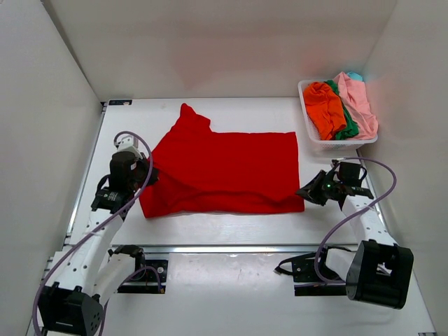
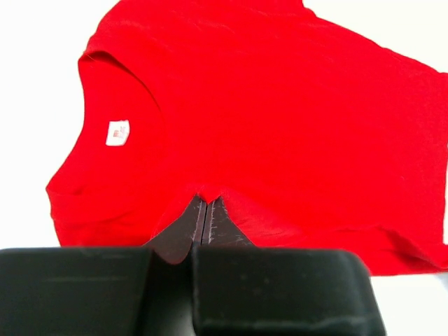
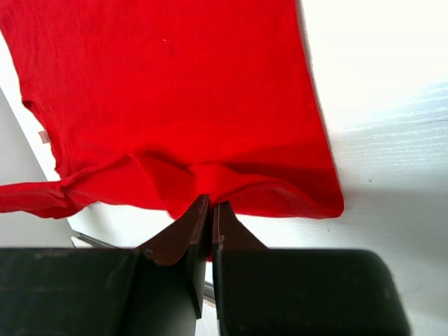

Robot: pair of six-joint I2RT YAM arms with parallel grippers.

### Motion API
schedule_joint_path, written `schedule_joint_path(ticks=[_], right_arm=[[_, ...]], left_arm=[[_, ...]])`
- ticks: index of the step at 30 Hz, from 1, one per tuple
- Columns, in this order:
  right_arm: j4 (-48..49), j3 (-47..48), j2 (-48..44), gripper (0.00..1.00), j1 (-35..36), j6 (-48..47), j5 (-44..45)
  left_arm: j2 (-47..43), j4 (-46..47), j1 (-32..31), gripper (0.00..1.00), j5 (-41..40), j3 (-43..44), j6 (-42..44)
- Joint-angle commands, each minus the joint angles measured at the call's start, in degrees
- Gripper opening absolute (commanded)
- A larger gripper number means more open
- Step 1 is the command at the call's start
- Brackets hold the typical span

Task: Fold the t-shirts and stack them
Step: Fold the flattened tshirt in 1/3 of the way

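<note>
A bright red t-shirt [image 1: 224,171] lies spread across the middle of the table, one sleeve pointing to the far left, its neck with a white label [image 2: 117,132] toward the left. My left gripper [image 1: 149,176] is shut on the shirt's left edge, where the cloth [image 2: 280,126] bunches at the fingertips. My right gripper [image 1: 306,190] is shut on the shirt's right hem, and the fabric [image 3: 175,91] puckers into the closed jaws. Other t-shirts, orange [image 1: 324,106], green [image 1: 348,126], pale pink [image 1: 358,99] and a bit of teal [image 1: 355,75], are piled in the basket.
A white plastic basket [image 1: 334,145] stands at the far right corner of the table. White walls enclose the table on the left, back and right. Purple cables loop off both arms near the front edge.
</note>
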Motion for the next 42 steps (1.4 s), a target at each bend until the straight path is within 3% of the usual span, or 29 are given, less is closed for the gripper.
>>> schedule_joint_path(ticks=[1, 17, 28, 38, 39, 41, 42], right_arm=[[2.8, 2.1, 1.1, 0.01, -1.1, -1.0, -0.6], [8.2, 4.9, 11.7, 0.0, -0.9, -0.6, 1.0], [10.7, 3.1, 13.4, 0.0, -1.6, -0.3, 2.3], [11.6, 3.8, 15.8, 0.0, -0.3, -0.6, 3.2], [11.5, 3.9, 16.0, 0.0, -0.2, -0.4, 3.6], [11.5, 4.0, 15.9, 0.03, 0.0, -0.4, 3.1], [11.5, 3.8, 15.8, 0.07, -0.2, -0.5, 3.0]], left_arm=[[1.5, 3.5, 1.1, 0.0, -0.6, 0.6, 1.6], [11.1, 10.5, 3.7, 0.0, -1.3, 1.2, 3.4], [17.7, 14.2, 4.2, 0.0, -0.5, 2.8, 4.5], [29.1, 14.4, 4.2, 0.0, 3.3, 12.6, 7.6], [29.3, 13.8, 4.1, 0.02, 4.0, 12.9, 7.5], [28.6, 13.5, 4.1, 0.35, 3.7, 12.3, 6.8], [27.4, 13.5, 4.1, 0.42, 3.0, 11.1, 6.1]])
